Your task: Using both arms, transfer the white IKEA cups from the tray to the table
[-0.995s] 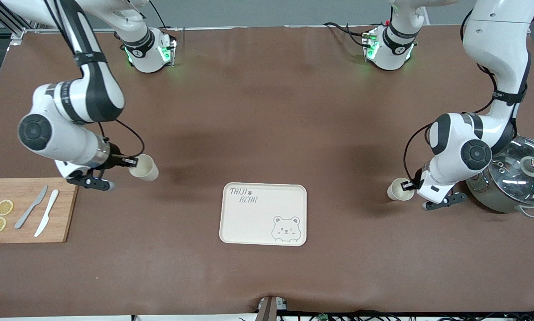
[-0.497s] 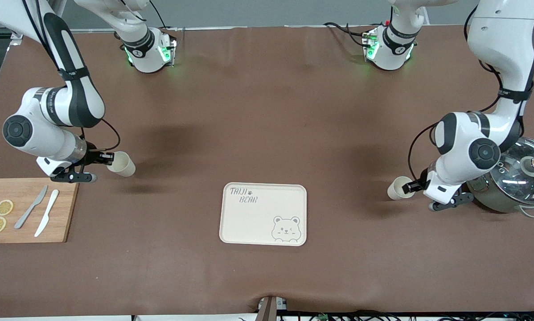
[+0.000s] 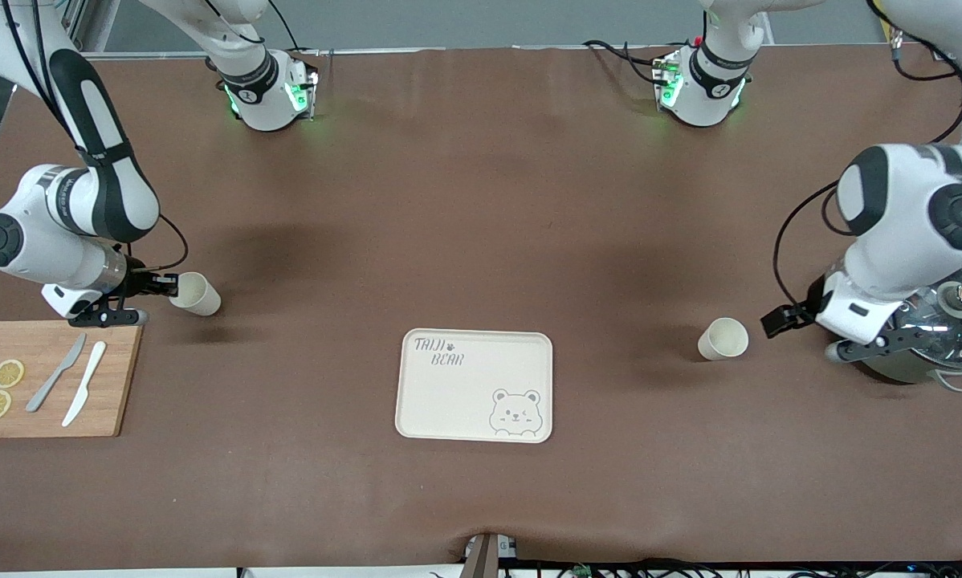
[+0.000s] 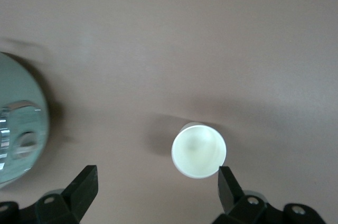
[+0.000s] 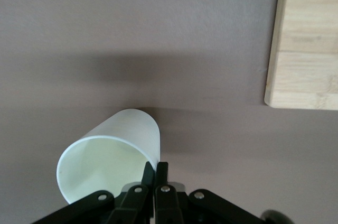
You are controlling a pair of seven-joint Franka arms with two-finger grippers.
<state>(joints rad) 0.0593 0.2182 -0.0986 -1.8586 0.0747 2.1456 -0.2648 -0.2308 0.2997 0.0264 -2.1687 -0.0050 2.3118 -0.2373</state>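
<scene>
One white cup (image 3: 723, 339) stands upright on the brown table, between the tray and the pot; in the left wrist view it (image 4: 199, 150) is seen from above. My left gripper (image 3: 776, 320) is open and empty, apart from that cup and beside the pot; in its own view the gripper (image 4: 157, 189) has its jaws wide apart. My right gripper (image 3: 172, 282) is shut on the rim of the second white cup (image 3: 195, 294), held about upright low over the table beside the cutting board's corner. In the right wrist view the gripper (image 5: 156, 174) pinches the cup's (image 5: 111, 155) wall.
A cream bear-printed tray (image 3: 474, 385) lies mid-table near the front camera. A steel pot with a glass lid (image 3: 931, 329) stands at the left arm's end. A wooden cutting board (image 3: 47, 377) with two knives and lemon slices lies at the right arm's end.
My left gripper opened, let go of its cup and drew back and up toward the pot. My right arm carried its cup toward the right arm's end of the table.
</scene>
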